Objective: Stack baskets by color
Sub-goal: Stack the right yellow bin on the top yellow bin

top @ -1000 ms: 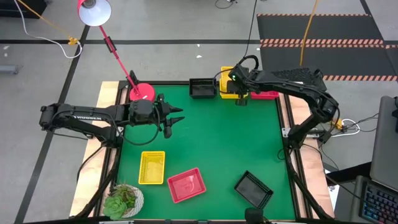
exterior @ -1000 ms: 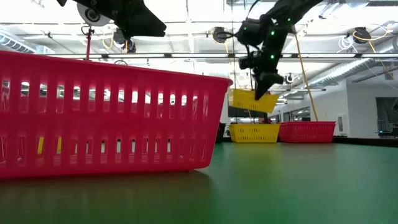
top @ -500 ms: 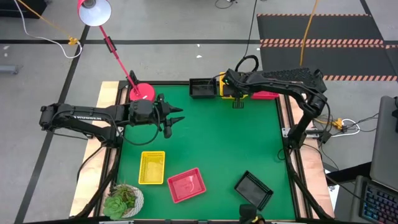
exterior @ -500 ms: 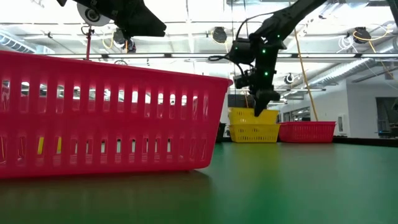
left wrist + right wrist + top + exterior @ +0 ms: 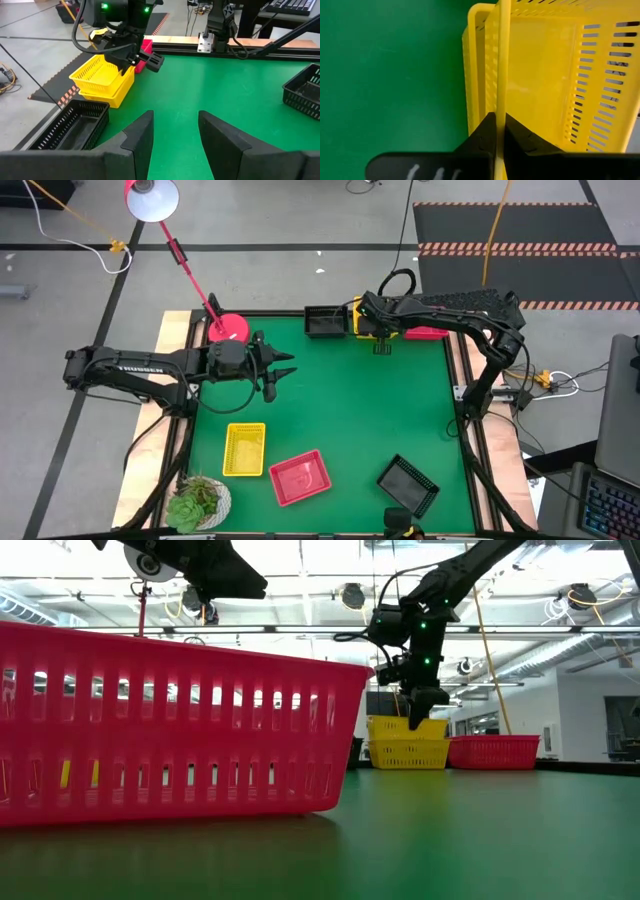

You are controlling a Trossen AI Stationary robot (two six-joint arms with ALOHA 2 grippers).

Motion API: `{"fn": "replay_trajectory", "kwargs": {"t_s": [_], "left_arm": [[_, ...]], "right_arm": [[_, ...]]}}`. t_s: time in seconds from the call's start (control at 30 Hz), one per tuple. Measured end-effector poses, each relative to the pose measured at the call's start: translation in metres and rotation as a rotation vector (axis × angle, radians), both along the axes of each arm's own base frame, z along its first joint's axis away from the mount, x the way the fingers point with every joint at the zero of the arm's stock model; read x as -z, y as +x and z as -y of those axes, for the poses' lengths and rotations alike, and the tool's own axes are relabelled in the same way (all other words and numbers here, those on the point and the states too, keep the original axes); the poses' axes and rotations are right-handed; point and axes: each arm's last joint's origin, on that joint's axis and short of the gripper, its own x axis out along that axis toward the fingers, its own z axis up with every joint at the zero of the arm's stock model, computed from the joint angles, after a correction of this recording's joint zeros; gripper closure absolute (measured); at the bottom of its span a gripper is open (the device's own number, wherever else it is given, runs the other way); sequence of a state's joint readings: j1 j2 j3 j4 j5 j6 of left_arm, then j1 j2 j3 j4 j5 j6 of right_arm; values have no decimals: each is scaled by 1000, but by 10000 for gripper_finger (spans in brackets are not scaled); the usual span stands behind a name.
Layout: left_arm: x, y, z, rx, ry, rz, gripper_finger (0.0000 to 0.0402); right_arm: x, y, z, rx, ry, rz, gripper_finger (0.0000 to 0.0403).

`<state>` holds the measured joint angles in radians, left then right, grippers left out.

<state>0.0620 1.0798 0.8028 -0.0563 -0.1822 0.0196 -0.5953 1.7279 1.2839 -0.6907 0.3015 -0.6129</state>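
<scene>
At the table's far edge my right gripper (image 5: 381, 338) is shut on a yellow basket (image 5: 98, 75) that sits nested in a second yellow basket (image 5: 114, 96). A black basket (image 5: 325, 322) stands to their left, and a red basket (image 5: 494, 751) to their right is mostly under the arm in the high view. Near the front edge lie a third yellow basket (image 5: 245, 448), a red basket (image 5: 300, 477) and a black basket (image 5: 408, 484). My left gripper (image 5: 288, 370) hangs open above the table's left middle, touching nothing. My right gripper pinches the upper yellow basket's slotted side wall at its rim (image 5: 500, 102), one finger inside the basket and one outside. The fingers come slanting down from above. The basket rests inside the lower yellow basket, whose rim (image 5: 470, 75) shows just outside it.
A pink lamp base (image 5: 228, 328) stands at the far left corner, its stem leaning out over the floor. A potted plant (image 5: 198, 502) sits at the near left corner. The green table's middle (image 5: 350, 400) is bare.
My right gripper has gone down, still shut on the yellow basket. The basket hung tilted above the other yellow one and now sits nested in it. For the last half second it has kept still.
</scene>
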Motion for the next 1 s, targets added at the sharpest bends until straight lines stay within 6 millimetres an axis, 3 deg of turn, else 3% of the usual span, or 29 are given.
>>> {"fn": "replay_trajectory", "kwargs": {"t_s": [0.3,0.63,1.0], "left_arm": [[0,0,0,0,-1,0,243],[0,0,0,0,-1,1,243],[0,0,0,0,-1,0,243]], "right_arm": [[0,0,0,-4,8,4,397],[0,1,0,-1,6,13,351],[0,0,0,23,7,23,335]]}}
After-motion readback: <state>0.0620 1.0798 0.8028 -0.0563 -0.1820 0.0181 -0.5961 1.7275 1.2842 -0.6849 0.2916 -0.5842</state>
